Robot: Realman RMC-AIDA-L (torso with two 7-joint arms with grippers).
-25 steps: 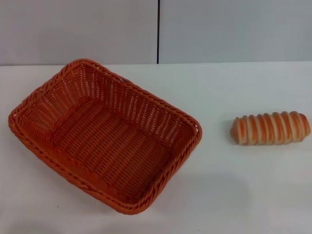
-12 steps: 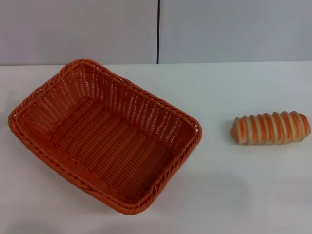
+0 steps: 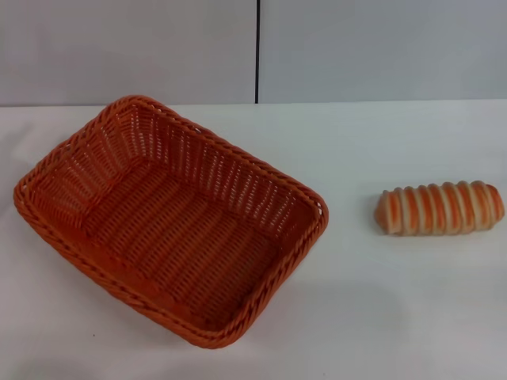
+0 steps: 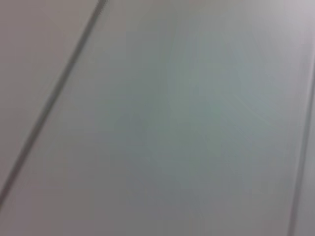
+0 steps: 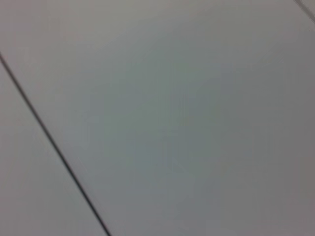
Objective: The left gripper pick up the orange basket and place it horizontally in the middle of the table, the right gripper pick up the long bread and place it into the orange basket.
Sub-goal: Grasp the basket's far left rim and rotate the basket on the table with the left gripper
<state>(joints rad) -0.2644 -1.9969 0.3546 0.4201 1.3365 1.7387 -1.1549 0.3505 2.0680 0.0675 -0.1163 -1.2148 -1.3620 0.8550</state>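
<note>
White table (image 3: 380, 301) against a grey panelled wall (image 3: 380, 47); no fingers visible.

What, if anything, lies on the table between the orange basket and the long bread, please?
Nothing: in the head view, only bare white table separates the orange basket from the long bread.

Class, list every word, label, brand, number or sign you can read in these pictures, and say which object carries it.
None: no readable text appears in any view.
The orange basket shows only plain weave, no label.
The long bread shows only orange-brown stripes.
The table is bare white, unmarked.
The wall panels behind carry no sign; both wrist views show only blank grey panels with dark seams.
Neither gripper is in view.
</note>
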